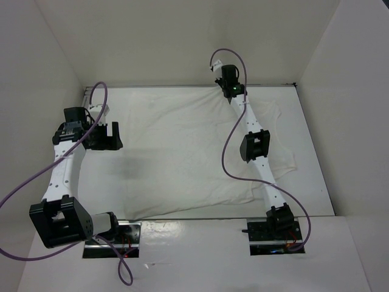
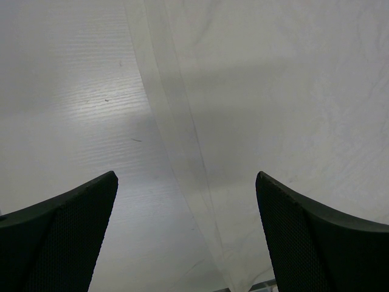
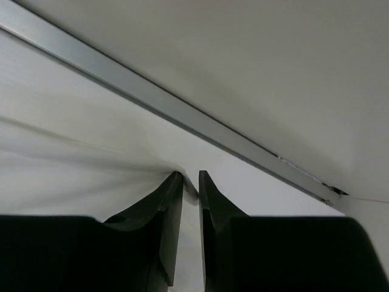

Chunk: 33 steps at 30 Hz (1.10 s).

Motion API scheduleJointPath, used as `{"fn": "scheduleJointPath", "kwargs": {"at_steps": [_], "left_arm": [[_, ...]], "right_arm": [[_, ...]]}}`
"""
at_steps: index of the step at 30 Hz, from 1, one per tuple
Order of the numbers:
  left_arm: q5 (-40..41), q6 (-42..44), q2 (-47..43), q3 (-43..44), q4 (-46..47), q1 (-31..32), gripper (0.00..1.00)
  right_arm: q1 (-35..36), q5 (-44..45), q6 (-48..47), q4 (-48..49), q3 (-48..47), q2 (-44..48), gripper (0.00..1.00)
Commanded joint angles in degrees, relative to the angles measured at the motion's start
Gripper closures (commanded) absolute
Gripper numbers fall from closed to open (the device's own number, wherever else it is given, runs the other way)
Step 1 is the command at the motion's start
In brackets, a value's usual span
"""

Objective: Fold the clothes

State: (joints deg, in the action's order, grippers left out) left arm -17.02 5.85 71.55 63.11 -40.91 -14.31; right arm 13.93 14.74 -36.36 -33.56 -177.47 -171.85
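The left gripper (image 2: 185, 177) hangs with jaws spread wide, holding nothing; below it the side edge of the clothes (image 1: 182, 152) runs between its fingers, with bare table (image 2: 67, 109) alongside; the white garment lies spread flat across to the right gripper (image 3: 190, 176), whose jaws stand a narrow slit apart, cloth drawn up to their tips; whether they grip it I cannot tell.

No text, label or number is readable.
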Motion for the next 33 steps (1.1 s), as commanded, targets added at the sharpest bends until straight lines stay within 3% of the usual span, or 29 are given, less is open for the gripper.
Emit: {"fn": "scheduleJointPath", "kwargs": {"at_steps": [1,6,9,12,17,21,23,28,30,31,32,33], "left_arm": [[-0.9,0.6,0.2,-0.4,1.4,0.2,0.0],[-0.9,0.6,0.2,-0.4,1.4,0.2,0.0],[-0.9,0.6,0.2,-0.4,1.4,0.2,0.0],[-0.9,0.6,-0.4,-0.4,1.4,0.2,0.0],[-1.4,0.6,-1.5,-0.4,1.4,0.2,0.0],[-1.4,0.6,-3.3,-0.4,0.7,0.2,0.0],[-1.4,0.6,-5.1,-0.4,0.7,0.2,0.0],[-2.1,1.6,-7.1,-0.4,0.2,2.5,0.0],[-1.4,1.6,-6.6,-0.4,-0.4,3.9,0.0],[-0.8,2.1,-5.6,0.2,-0.4,5.2,0.0],[0.3,2.2,-4.3,0.7,-1.0,5.9,0.0],[0.9,2.8,-3.7,0.7,-1.0,6.7,0.0]], "right_arm": [[-0.6,3.3,2.4,6.4,-2.1,0.1,0.75],[-0.6,4.3,3.0,9.4,-2.1,1.2,0.51],[-0.6,5.8,4.0,10.9,-2.1,1.7,0.28],[-0.6,7.8,7.0,10.9,-2.1,4.6,0.22],[-1.1,6.5,13.7,0.9,-2.1,13.4,0.2],[-5.1,-4.3,22.9,-14.7,-2.1,24.3,0.15],[-7.0,-13.8,24.9,-24.8,1.4,31.3,0.11],[-16.0,-31.9,25.6,-38.3,19.4,45.4,0.03],[-18.8,-37.4,23.9,-38.8,27.8,50.4,0.01],[-19.6,-38.0,23.9,-29.9,45.0,60.9,0.01],[-20.2,-35.3,25.8,-22.0,55.8,67.9,0.01],[-19.4,-31.9,25.8,-14.2,74.4,74.7,0.01]]}}
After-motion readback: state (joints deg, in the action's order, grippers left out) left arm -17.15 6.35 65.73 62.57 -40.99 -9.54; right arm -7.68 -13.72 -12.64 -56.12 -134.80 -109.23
